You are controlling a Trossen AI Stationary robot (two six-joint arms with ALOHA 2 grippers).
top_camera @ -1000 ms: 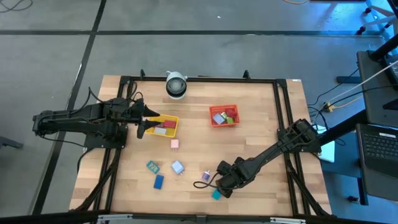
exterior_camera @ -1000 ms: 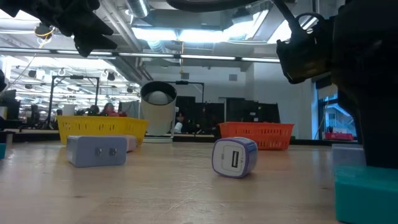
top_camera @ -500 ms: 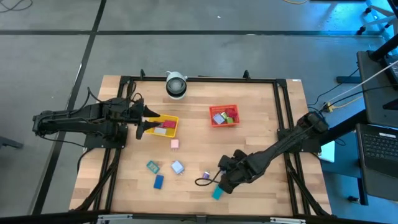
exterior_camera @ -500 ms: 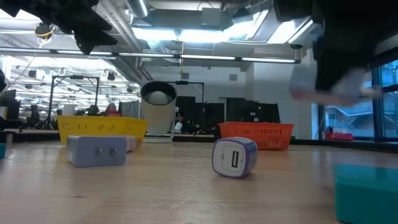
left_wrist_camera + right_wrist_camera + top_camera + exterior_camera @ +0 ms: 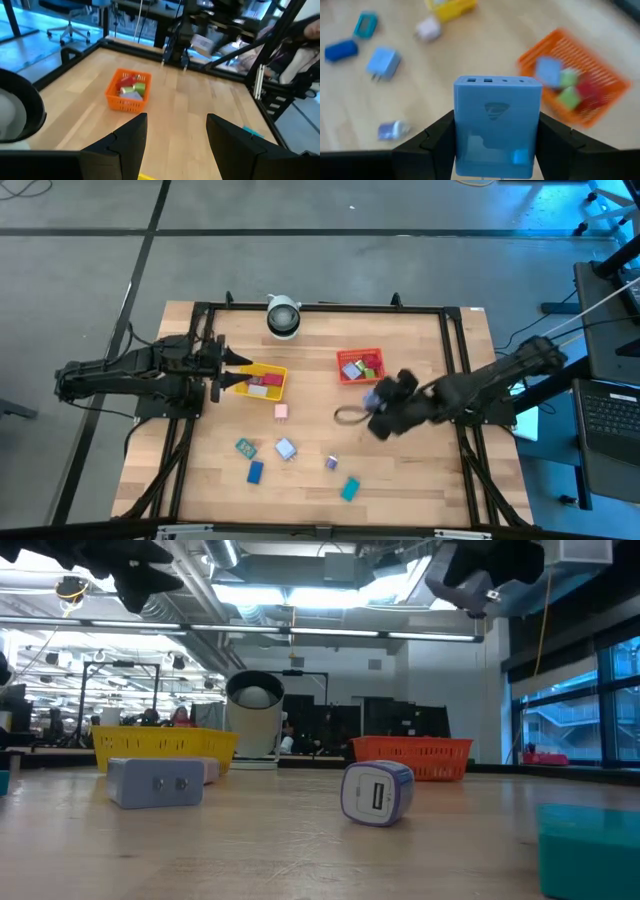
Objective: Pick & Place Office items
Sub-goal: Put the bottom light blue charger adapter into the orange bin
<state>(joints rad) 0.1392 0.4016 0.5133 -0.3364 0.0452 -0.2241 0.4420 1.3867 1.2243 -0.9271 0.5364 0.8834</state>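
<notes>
Blue charger block is sitting clamped between the right gripper fingers, carried in the air over the table's middle-right, just short of the orange tray. A dark cable loop is dangling from the gripper area in the high view; can't tell whether it belongs to the block. Step in hand: transport to a tray, judging by the heading. The next move is calling for centring over the orange tray, which is already holding green, red and bluish pieces, then lowering and releasing so the block is not landing on the rim.

Left gripper is hovering at the yellow tray near the table's left edge, fingers apart with nothing between them.

Loose items lying toward the front edge: teal block, purple cube, pale-blue adapter, blue piece, teal-framed piece, pink piece by the yellow tray.

Versus a second ago: the right arm is lifting away from the front edge toward the orange tray, and the teal block, earlier under the gripper, is now lying clear. Left arm is barely shifting.
</notes>
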